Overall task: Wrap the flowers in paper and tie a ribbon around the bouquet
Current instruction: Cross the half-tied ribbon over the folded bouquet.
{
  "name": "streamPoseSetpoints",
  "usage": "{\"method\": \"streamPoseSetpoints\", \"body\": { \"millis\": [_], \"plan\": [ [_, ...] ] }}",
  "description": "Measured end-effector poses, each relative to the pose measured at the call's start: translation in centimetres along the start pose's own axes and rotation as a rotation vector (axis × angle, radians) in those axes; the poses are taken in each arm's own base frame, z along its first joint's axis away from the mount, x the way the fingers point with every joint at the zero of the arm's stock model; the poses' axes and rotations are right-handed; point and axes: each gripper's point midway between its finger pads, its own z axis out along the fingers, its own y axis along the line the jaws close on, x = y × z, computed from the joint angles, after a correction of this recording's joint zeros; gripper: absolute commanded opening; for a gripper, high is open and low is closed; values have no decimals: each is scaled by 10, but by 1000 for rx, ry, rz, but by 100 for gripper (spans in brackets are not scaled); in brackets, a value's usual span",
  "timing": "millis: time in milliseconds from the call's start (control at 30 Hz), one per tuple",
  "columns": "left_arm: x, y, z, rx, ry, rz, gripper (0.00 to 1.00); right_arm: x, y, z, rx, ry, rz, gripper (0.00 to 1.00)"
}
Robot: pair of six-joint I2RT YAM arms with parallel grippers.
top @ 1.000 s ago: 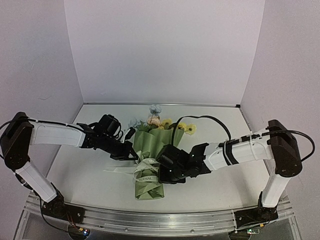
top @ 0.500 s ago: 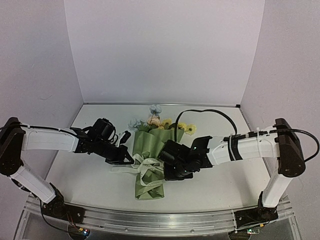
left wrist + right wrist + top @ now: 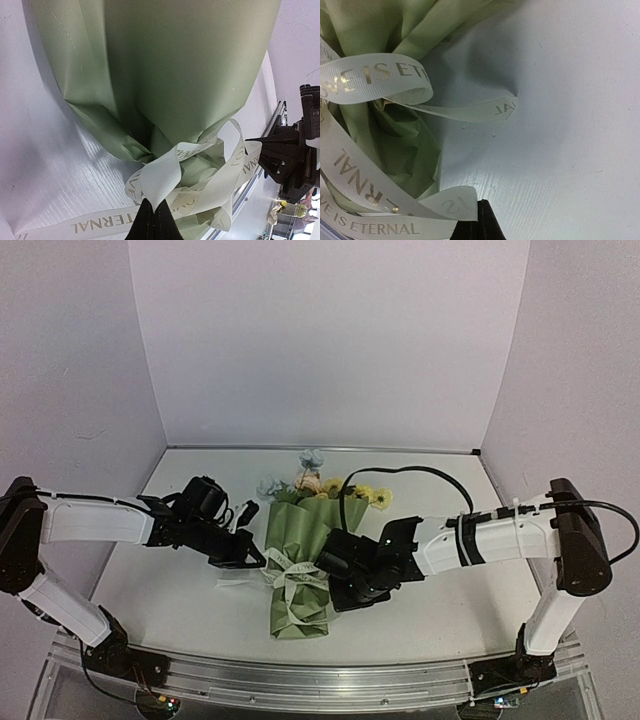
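**Both jaws pinched on the ribbon at the bouquet's waist**

We see the bouquet (image 3: 298,540) lying flat in the middle of the white worktop (image 3: 440,615), between the two arms. Its narrow end points to the near edge. The flowers (image 3: 322,484), pale blue, yellow and pink, show past the wide rim toward the back wall.

The olive-green paper (image 3: 190,65) forms the cone and is bunched into creases where it narrows. The cream ribbon (image 3: 290,575) circles that waist in several loose loops, with "ETERNAL" readable along it in both wrist views.

The left jaws are closed on a fold of the ribbon just left of the waist. From that fold a flat length trails over the worktop.

The right jaws, just right of the waist, are also closed, with a band of ribbon running in between their tips. One free ribbon end lies flat on the worktop beside the paper.
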Motion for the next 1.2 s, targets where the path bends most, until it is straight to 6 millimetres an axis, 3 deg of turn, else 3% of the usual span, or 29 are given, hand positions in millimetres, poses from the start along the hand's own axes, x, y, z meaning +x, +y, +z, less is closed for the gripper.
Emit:
{"method": "streamPoseSetpoints", "body": {
  "millis": [267, 500, 600, 900, 1200],
  "plan": [
    [-1, 2, -1, -2, -4, -4, 0, 14, 1, 1, 23, 26, -51, 8],
    [1, -1, -1, 18, 7, 0, 0, 10, 11, 7, 13, 22, -103, 43],
    [5, -2, 0, 33, 19, 0, 0, 4, 14, 6, -18, 2, -103, 53],
    [10, -7, 2, 73, 43, 30, 0, -24, -20, 3, -103, -51, 5, 50],
    [-1, -9, 5, 61, 33, 52, 0, -32, 0, 23, -180, -83, -105, 51]
  ]
}}
